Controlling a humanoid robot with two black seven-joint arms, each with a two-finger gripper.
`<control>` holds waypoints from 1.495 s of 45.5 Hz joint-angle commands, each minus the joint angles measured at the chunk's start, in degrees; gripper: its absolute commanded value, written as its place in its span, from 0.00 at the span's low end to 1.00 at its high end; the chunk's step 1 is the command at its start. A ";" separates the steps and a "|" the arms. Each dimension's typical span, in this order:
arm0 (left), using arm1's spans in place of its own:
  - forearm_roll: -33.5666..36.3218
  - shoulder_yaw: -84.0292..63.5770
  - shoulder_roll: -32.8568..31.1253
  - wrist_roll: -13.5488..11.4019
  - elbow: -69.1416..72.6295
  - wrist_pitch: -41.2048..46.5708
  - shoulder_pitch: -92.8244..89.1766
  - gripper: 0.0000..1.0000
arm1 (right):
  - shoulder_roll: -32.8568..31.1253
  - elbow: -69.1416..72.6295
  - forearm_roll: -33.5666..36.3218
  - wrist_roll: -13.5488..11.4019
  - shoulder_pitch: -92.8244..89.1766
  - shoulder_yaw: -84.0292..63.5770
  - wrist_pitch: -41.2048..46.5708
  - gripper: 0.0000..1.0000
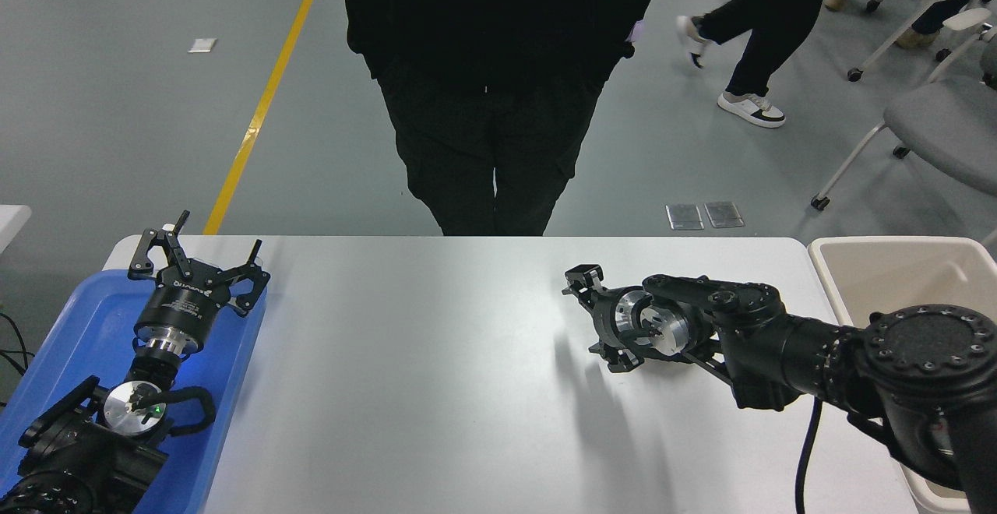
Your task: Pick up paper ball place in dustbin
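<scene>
The paper ball is not in view anywhere on the table. The cream-beige dustbin [896, 272] stands at the table's right end, partly hidden behind my right arm. My right gripper [598, 319] hangs over the right half of the white table [420, 358], pointing left, with its jaws spread and nothing between them. My left gripper [196, 255] is parked at the lower left over the blue tray, open and empty.
A flat blue tray [62, 343] lies at the table's left end under my left arm. A person in black [491, 93] stands at the far edge. Another person [748, 54] walks past at the back right, near chairs [935, 117].
</scene>
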 commanded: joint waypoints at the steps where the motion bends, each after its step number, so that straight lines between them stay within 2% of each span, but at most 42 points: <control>1: 0.09 0.09 0.02 0.09 0.00 0.00 -0.09 0.99 | 0.00 0.03 -0.03 0.00 0.18 0.00 0.06 0.99; 37: 0.09 0.09 0.02 0.09 0.00 0.00 -0.09 0.99 | 0.00 1.00 1.11 -0.18 3.77 -1.67 0.15 1.00; 46: 0.00 0.09 0.02 0.09 0.00 0.00 -0.09 0.99 | 0.00 5.91 1.46 -0.61 8.52 -10.44 0.85 1.00; 54: 0.00 0.09 0.02 0.09 0.00 0.00 -0.09 0.99 | 0.00 19.10 2.25 -0.44 16.69 -22.67 1.20 1.00; 68: 0.09 0.09 0.02 0.18 0.00 0.00 -0.09 0.99 | -10.45 25.43 1.28 -0.26 27.94 -31.63 9.37 1.00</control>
